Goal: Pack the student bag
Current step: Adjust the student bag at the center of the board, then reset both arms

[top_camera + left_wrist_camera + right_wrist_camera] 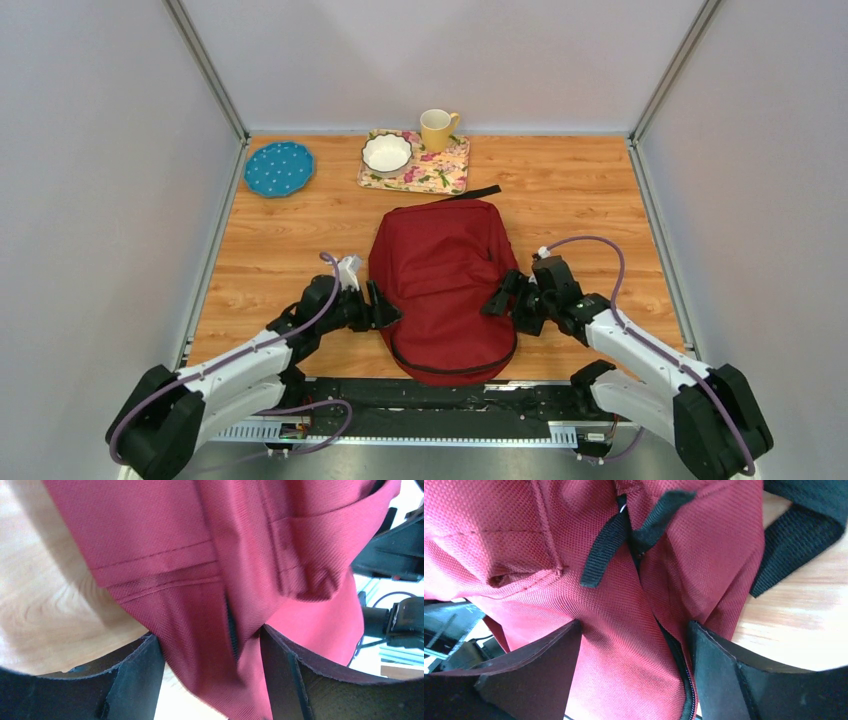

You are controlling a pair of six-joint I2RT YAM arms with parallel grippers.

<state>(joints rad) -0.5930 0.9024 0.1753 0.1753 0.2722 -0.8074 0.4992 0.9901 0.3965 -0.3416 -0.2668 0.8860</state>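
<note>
The student bag, dark red with black zippers, lies flat in the middle of the table, its top toward the near edge. My left gripper is at its left side, and my right gripper is at its right side. In the left wrist view the left gripper is open, with a fold of the student bag and a zipper line between its jaws. In the right wrist view the right gripper is open around red cloth of the student bag beside the zipper. A black pull tab hangs above.
At the back stand a blue plate, a white bowl and a yellow mug, the last two on a floral mat. A black strap sticks out from the bag's bottom. White walls enclose the table.
</note>
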